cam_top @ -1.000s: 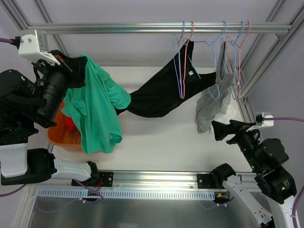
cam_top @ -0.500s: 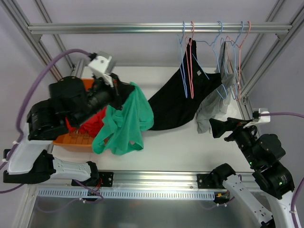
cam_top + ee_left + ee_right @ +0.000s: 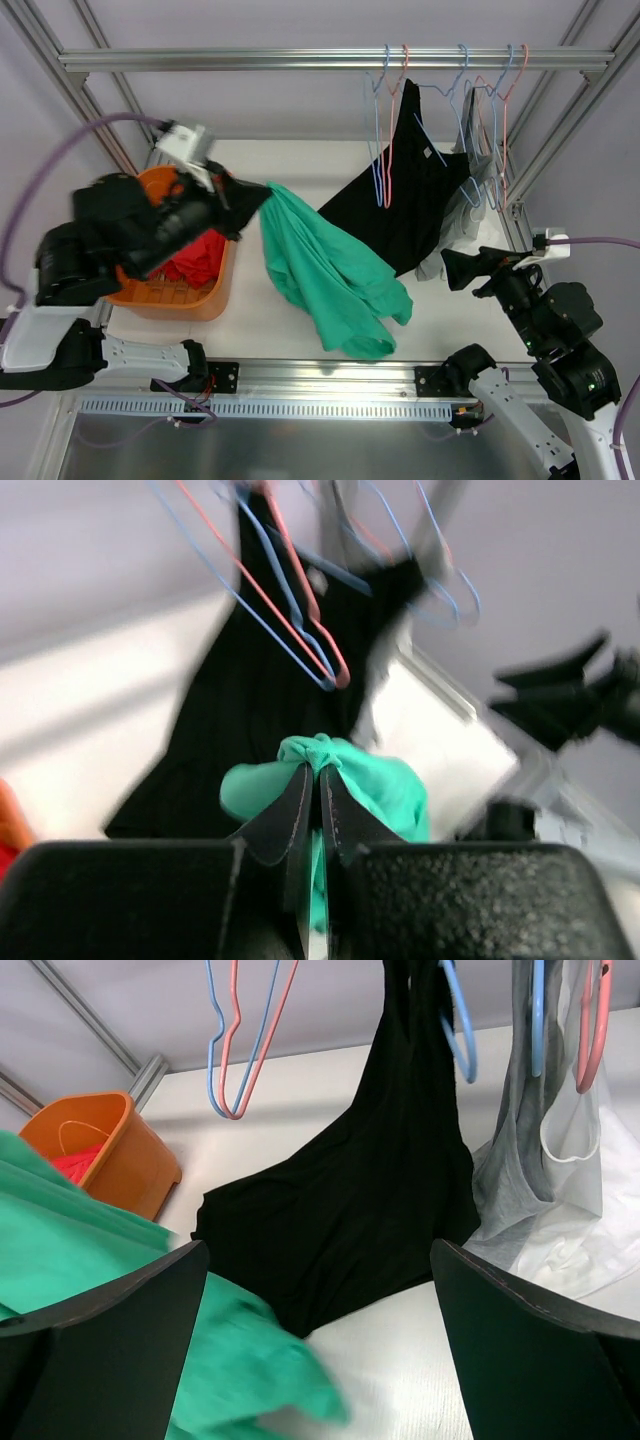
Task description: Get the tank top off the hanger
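My left gripper [image 3: 262,190] is shut on a bunched edge of the green tank top [image 3: 330,275], which hangs free of any hanger and trails down over the table's middle. In the left wrist view the jaws [image 3: 320,772] stand closed with green cloth [image 3: 385,790] pinched between them. Empty blue and pink hangers [image 3: 385,140] hang on the rail [image 3: 250,60]. My right gripper [image 3: 452,268] is open and empty at the right, facing the green top [image 3: 60,1230]; its jaws [image 3: 318,1260] stand wide apart.
A black garment [image 3: 410,190] hangs from a hanger on the rail, with grey and white garments [image 3: 462,200] to its right. An orange basket [image 3: 180,300] with red cloth [image 3: 200,255] sits at the left. Frame posts stand at both sides.
My left arm swung from the far left toward the middle, carrying the green top away from the basket. The black garment swung back under the rail. The right arm barely moved.
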Robot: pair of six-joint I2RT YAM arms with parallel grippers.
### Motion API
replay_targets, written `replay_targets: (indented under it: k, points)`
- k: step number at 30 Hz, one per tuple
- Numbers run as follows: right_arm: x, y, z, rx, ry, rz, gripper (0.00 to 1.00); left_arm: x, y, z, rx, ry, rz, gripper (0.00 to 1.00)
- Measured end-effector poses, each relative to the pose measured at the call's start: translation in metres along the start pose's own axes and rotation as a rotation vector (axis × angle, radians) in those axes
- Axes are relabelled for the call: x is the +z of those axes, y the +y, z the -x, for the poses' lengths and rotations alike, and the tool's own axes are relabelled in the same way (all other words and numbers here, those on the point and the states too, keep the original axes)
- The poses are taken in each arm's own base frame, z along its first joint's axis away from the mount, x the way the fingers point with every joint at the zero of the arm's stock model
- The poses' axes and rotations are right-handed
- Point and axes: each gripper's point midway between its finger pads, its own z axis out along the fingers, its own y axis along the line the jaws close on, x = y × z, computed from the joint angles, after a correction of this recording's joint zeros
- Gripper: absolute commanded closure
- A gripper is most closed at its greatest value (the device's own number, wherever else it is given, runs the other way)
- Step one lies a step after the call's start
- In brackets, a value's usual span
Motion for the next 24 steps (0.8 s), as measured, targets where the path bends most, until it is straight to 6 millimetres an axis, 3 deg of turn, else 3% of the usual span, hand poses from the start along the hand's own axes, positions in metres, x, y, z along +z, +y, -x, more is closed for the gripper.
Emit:
replay_targets:
  k: [8, 11, 14, 19, 24]
  points:
    - [0.001, 0.001, 0.000, 0.000, 0.004, 0.002, 0.01, -0.113, 0.078, 0.148, -0.055, -0.465, 0.277, 1.00]
    - [0.002, 0.001, -0.001, -0.001, 0.010, 0.002, 0.01, -0.138, 0.100, 0.185, -0.027, -0.577, 0.407, 1.00]
    - [0.003, 0.002, -0.001, -0.001, 0.015, 0.006, 0.01, -0.142, 0.115, 0.204, 0.077, -0.619, 0.569, 1.00]
    - [0.003, 0.004, -0.001, -0.001, 0.017, 0.015, 0.01, -0.137, 0.120, 0.229, 0.237, -0.651, 0.781, 1.00]
    - [0.003, 0.006, -0.002, 0.007, 0.020, 0.027, 0.01, -0.137, 0.127, 0.218, 0.296, -0.607, 0.843, 1.00]
